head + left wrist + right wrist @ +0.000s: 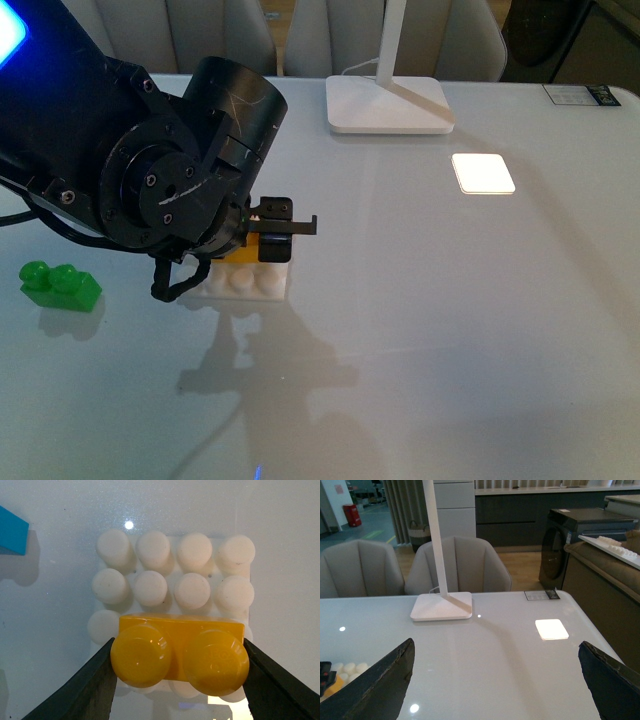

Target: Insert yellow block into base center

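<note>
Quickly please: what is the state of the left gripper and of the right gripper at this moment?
The left gripper is closed on the yellow block, over the base.
The right gripper is open and holds nothing.

Yellow block [180, 652] — over white base [150, 587]

Premises read as a furnished domestic interior, a combined dining and kitchen area. Ahead of the right jaws, a glossy white bench [495, 670] carries a white lamp foot [441, 606]. Beyond the bench's far edge stand a grey upholstered chair [457, 565] and a second chair [360, 567]. Farther off are dark cabinets [520, 515] under a pale counter [545, 489], a dark appliance [580, 535] with a round door, a woven basket [420, 532] and long curtains [407, 502]. A red item [351, 515] at the far wall is too small to identify.
</note>
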You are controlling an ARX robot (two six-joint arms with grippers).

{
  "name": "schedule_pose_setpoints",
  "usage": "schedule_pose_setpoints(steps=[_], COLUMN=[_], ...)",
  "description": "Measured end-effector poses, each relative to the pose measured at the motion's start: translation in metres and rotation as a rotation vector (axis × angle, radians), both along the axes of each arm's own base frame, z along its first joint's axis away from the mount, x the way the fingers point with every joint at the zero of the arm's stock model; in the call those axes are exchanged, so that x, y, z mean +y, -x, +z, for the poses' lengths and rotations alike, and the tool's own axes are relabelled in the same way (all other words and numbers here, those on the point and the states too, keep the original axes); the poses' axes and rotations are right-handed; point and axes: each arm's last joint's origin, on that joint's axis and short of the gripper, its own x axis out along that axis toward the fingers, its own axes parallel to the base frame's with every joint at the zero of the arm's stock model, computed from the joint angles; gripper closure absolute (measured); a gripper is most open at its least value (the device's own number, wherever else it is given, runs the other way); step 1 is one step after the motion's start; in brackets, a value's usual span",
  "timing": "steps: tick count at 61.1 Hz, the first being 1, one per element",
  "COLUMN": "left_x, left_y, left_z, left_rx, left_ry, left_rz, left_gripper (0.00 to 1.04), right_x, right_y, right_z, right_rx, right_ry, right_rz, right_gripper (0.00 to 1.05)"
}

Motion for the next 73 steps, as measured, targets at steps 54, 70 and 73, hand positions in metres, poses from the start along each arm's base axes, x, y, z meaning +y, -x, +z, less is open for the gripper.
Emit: schedule_pose_setpoints(steps=[54,70,73], left_x=[0.0,0.001,0.001], left_y=[-0.003,-0.002,-0.002], left_z=[-0.006,-0.012,-0.013], left_rx=[0.004,0.012,0.01], left_ry=[-0.04,-0.062,-0.065], left_rz=[-0.021,-0.018,-0.022], left_gripper=[0.43,0.43,0.43], right_x=[0.0,0.0,0.0], right_y=[0.0,0.0,0.0], right_z=[0.0,0.0,0.0], right_rx=[0.0,0.0,0.0], right_ry=[0.0,0.0,0.0], right_rz=[0.0,0.0,0.0], right_gripper=[0.09,0.09,0.09])
